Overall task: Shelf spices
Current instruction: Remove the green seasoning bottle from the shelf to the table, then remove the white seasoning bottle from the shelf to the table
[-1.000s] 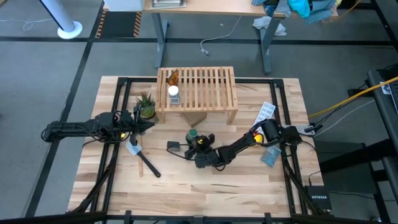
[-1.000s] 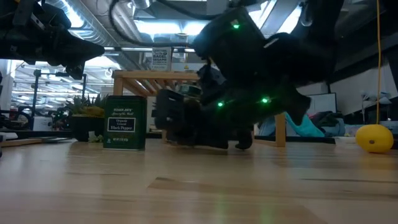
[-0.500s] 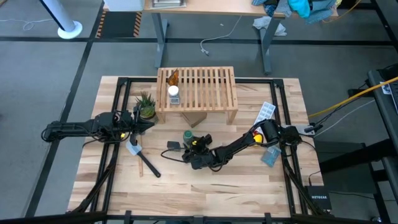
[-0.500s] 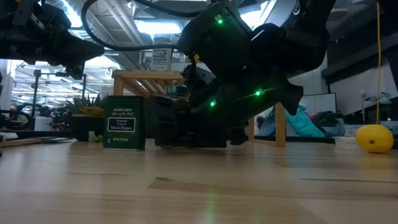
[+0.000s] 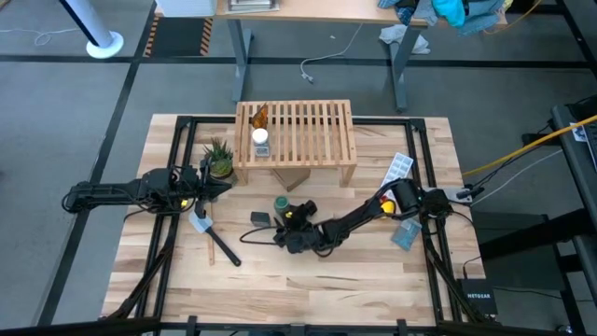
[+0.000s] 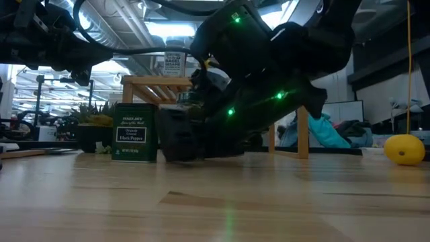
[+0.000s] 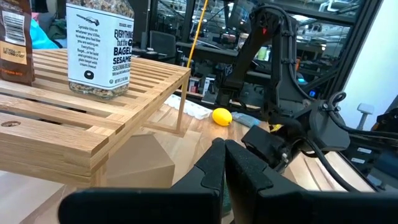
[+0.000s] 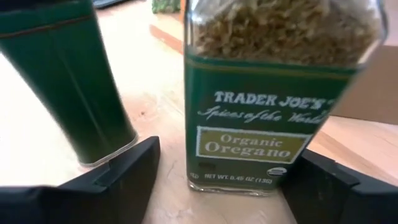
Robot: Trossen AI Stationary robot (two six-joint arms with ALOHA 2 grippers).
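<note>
Jaws of the left gripper (image 7: 224, 163) are pressed together and hold nothing; this gripper hangs at the left side of the surface (image 5: 373, 280), just beside the plant (image 5: 220, 160), with its arm stretched in from the left edge. In the left wrist view its two dark fingers (image 7: 208, 168) touch each other and point past the shelf, toward the right arm.

Right of the plant stands the shelf (image 5: 308, 131), at the far middle of the surface. On its slatted top, at the left end, are the amber bottle (image 5: 260, 116) and, just in front of it, the white-capped jar (image 5: 260, 140). The rest of the top is bare slats.

In front of the shelf, on the surface, stands the green-lidded jar (image 5: 281, 203), upright. The right wrist view shows its label, Organic Oregano, and the jar (image 8: 273, 93) stands between the right gripper's two fingers (image 8: 118, 174), which are spread wide on either side and do not pinch it. The dark tin (image 8: 68, 81) stands close beside the jar, also upright; in the low view its label (image 6: 135, 132) reads Black Pepper.

The right gripper (image 5: 291, 233) lies low over the surface, just in front of the jar, and its arm reaches in from the right edge. A lemon (image 6: 404, 148) lies on the surface far at the right.
</note>
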